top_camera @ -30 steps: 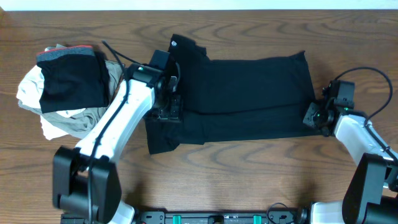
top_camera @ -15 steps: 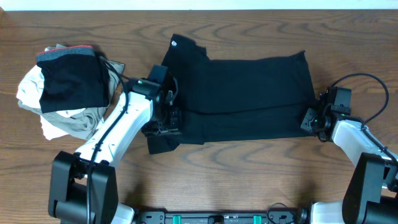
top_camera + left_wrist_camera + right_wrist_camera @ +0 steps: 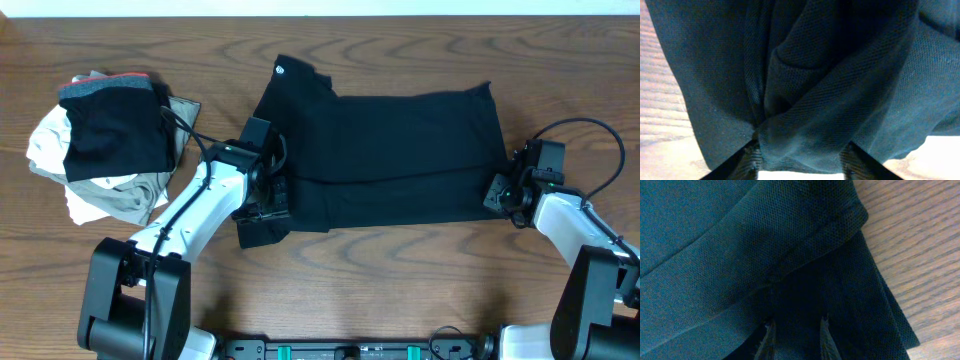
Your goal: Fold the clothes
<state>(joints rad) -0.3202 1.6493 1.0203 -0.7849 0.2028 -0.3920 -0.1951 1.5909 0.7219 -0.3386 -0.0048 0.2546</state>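
**Spotter:** Where is the piece you're folding?

**Operator:** I see the large black soft-fabric garment (image 3: 400,150) spread across the middle of the brown wooden surface (image 3: 400,290). It is doubled over along its length. Its small round white logo (image 3: 279,69) shows at the far left corner.

**Spotter:** And your tools?

**Operator:** My left tool (image 3: 272,197) sits on the garment's left end, near the corner on my side. In its wrist view the fingers (image 3: 747,159) stand fairly wide. A thick bunch of the mesh-like cloth is gathered and puckered between them, but they are still closing and don't grip the garment yet. My right tool (image 3: 502,190) is at the near right corner. Its fingers (image 3: 824,332) stand close together, part open over the dark lower layer just under the hemmed edge.

**Spotter:** Anything else out there?

**Operator:** Well to the left, apart from the garment, lies a heap of white, beige and grey red-edged clothing (image 3: 95,195). A plain black folded piece (image 3: 115,135) rests on top of it.
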